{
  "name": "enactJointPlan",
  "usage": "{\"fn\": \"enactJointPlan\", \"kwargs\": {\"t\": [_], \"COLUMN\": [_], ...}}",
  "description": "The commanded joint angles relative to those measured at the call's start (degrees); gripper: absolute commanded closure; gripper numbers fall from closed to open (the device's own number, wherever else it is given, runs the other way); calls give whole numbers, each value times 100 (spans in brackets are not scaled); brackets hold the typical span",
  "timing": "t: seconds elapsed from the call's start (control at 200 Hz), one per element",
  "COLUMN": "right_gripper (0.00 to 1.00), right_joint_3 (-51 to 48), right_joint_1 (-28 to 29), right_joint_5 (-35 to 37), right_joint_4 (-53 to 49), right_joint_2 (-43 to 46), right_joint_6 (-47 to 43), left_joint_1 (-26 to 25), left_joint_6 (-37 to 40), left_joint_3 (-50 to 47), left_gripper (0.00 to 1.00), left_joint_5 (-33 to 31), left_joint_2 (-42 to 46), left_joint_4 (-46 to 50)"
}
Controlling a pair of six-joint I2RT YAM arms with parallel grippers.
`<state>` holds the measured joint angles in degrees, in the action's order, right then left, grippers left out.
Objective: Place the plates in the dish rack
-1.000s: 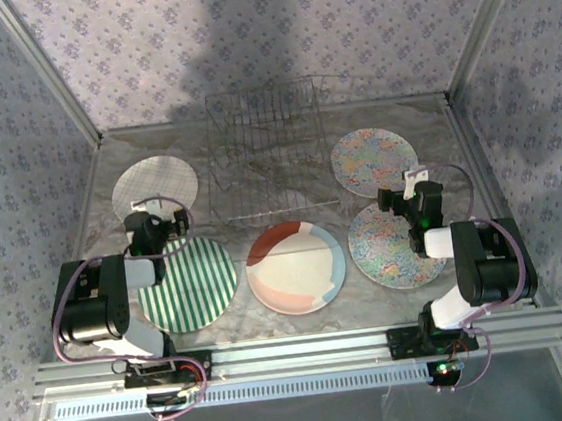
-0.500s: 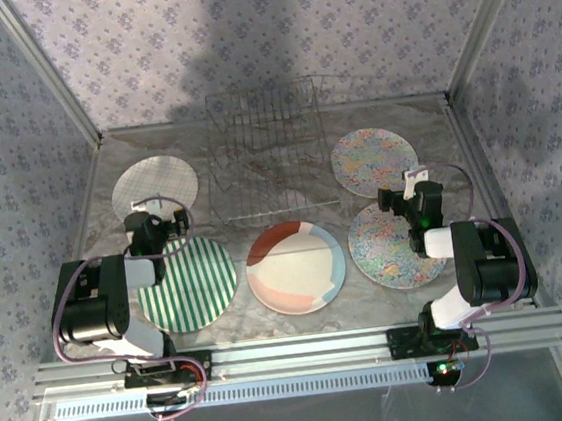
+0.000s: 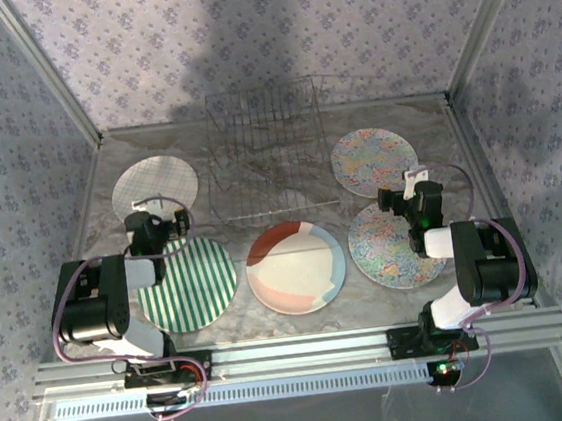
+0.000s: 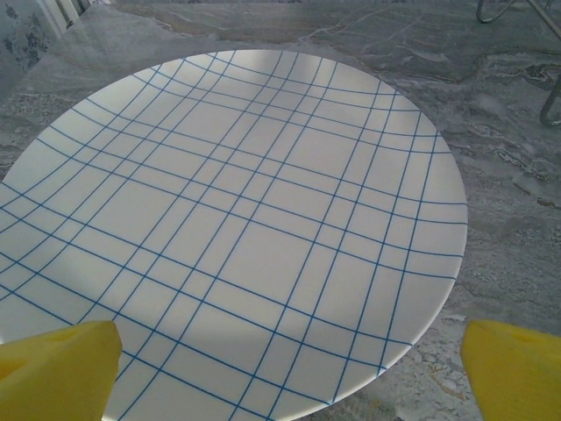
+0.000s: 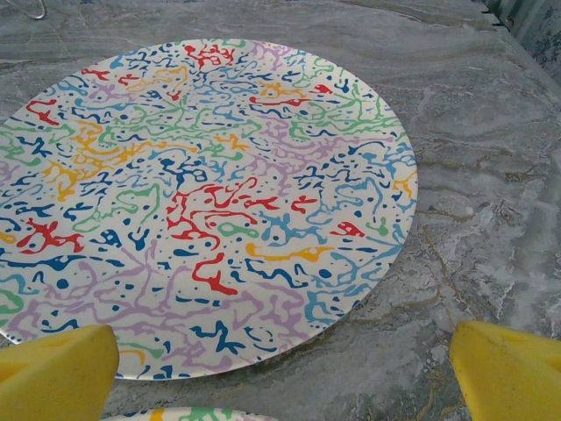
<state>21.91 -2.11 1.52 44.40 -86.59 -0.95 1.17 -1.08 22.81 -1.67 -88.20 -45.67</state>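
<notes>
Lilac floral-print walls (image 3: 271,20) on 3 sides, grey marble tabletop (image 3: 432,119) w/ alu rail (image 3: 306,351) in front.

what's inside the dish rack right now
Nothing stands in the wire dish rack; between its prongs only the marbled table shows through. The thin wires cover almost nothing, though the rack's far end blurs into shadow, so small things there could not be told.

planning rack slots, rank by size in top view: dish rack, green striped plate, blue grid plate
1. dish rack
2. green striped plate
3. blue grid plate, looks slightly smaller but lies farther from the camera, so unsure
</notes>
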Motion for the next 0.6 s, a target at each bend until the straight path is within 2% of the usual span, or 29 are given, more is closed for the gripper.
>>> {"fn": "enactJointPlan", "kwargs": {"t": [0.0,0.06,0.105,0.15,0.245,0.365,0.425,0.49,0.595], "right_gripper": [1,1,0,0,0,0,1,1,1], "right_joint_3": [103,82,179,403,973,1390,1855,2488,3276], "right_joint_1": [-30,-32,-87,-120,-210,-173,-87,73,635], "right_joint_5": [-86,-102,-237,-362,-658,-1035,-1131,-1228,-769], "right_joint_4": [7,44,-194,-854,-2342,-3401,-4291,-5286,-6234], "right_joint_2": [-45,-28,79,363,1005,1927,2299,2529,2819], "right_joint_6": [-26,-28,-19,-11,139,516,795,872,945], "left_joint_1": [43,13,14,8,15,13,11,14,19], "left_joint_6": [-41,-129,-248,-350,-809,-1758,-1978,-2351,-2810], "left_joint_3": [119,180,381,699,1415,2149,2391,2687,3077], "left_gripper": [1,1,1,0,0,1,1,1,1], "left_joint_5": [135,-228,-543,-855,-1114,-1070,-828,-852,-760], "left_joint_2": [17,114,432,799,1613,2545,2943,3301,3799], "left_joint_4": [-54,123,809,1619,3200,4922,5557,6303,7409]}}
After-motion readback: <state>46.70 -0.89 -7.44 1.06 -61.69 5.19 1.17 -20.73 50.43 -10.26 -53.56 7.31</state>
